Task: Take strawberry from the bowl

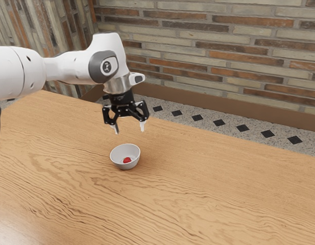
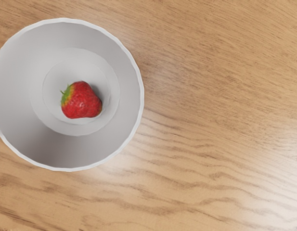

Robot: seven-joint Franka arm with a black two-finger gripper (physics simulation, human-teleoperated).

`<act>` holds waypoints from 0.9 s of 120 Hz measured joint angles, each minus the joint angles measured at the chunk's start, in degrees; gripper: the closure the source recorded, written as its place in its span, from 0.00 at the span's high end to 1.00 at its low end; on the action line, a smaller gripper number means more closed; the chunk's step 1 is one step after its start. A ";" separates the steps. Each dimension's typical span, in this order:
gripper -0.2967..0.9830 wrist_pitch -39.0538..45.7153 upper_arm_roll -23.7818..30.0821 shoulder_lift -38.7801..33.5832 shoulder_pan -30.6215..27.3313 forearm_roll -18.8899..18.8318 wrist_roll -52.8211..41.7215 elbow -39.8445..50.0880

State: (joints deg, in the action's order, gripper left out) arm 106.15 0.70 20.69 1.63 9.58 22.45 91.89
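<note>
My gripper [image 1: 129, 128] hangs above the bowl in the exterior view, its two light fingertips wide apart with nothing between them. Below it, the white round bowl [image 1: 116, 157] stands upright on the wooden table. A red strawberry [image 1: 127, 160] lies inside, on the bowl's floor. From the wrist view, I look down into the bowl [image 2: 18, 96], where the strawberry [image 2: 82, 101] rests with its green leafy end to one side. The gripper touches neither the bowl nor the strawberry.
The wooden table [image 1: 208, 189] surrounds the bowl on all sides. Beyond its far edge are a speckled floor with dark diamond tiles [image 1: 219, 123] and a brick wall [image 1: 223, 56].
</note>
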 joint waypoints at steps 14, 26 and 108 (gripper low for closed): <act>0.64 2.42 -1.70 0.19 -0.08 1.79 7.29 2.71; 0.56 5.01 -1.78 1.49 -0.06 2.76 12.56 3.81; 0.48 11.15 -4.81 6.51 -0.73 3.17 32.50 5.07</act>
State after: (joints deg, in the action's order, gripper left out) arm 117.30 -4.11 27.19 0.90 12.75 54.96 96.96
